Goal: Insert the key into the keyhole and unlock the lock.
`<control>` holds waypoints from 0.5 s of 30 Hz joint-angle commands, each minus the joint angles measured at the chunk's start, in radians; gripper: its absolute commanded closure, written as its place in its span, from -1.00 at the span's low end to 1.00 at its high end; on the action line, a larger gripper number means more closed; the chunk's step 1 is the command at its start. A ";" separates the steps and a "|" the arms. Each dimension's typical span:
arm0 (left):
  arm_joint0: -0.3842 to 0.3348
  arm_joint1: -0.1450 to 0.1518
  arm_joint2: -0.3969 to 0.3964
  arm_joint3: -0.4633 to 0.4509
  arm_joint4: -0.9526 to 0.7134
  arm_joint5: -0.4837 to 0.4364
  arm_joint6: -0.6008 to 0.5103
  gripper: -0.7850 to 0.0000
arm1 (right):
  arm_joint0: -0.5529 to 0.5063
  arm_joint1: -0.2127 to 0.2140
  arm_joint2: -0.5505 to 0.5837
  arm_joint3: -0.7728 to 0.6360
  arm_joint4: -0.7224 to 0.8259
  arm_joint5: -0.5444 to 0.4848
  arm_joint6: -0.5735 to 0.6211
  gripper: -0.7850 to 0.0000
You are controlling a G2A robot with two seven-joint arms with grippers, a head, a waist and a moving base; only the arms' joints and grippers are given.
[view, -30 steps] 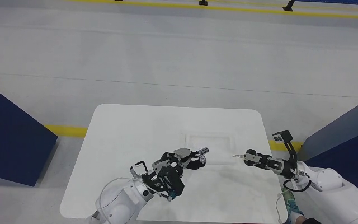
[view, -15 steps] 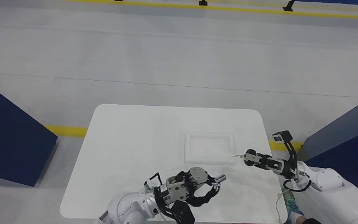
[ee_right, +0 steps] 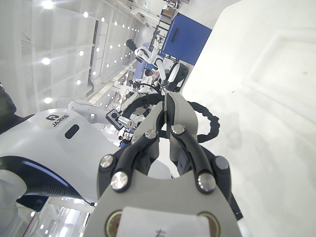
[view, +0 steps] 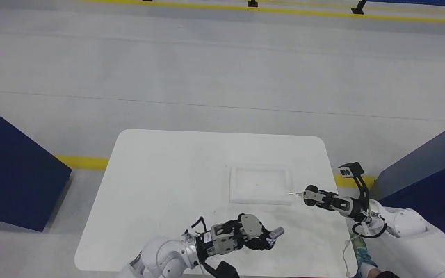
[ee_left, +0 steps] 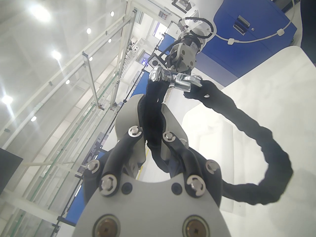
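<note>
Lower centre of the top view: left gripper (ee_left: 151,110), clamped tight on the black fabric-sleeved cable (ee_left: 246,124) of the lock. The cable loops out and back to the lock's silver metal cylinder (ee_left: 170,77), which is held above the white table (view: 153,187) with its end pointing toward frame right. Lower right: right gripper (ee_right: 167,101), closed on the thin silver metal key (ee_right: 165,110), blade pointing frame left, apart from the cylinder. Farther back, centre frame: shallow white rectangular tray (view: 261,184), flat on the table, its right edge, seen from above, at the key tip.
</note>
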 commanded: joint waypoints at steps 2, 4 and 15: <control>-0.028 -0.001 0.008 0.048 0.021 0.033 0.053 1.00 | 0.000 0.000 0.000 0.000 0.000 0.000 0.000 1.00; -0.049 -0.002 0.010 0.084 0.019 0.053 0.094 1.00 | 0.000 0.000 0.000 0.000 0.000 0.000 0.000 1.00; -0.159 -0.021 0.049 0.268 -0.037 0.153 0.268 1.00 | 0.000 0.000 0.000 0.000 0.000 0.000 0.000 1.00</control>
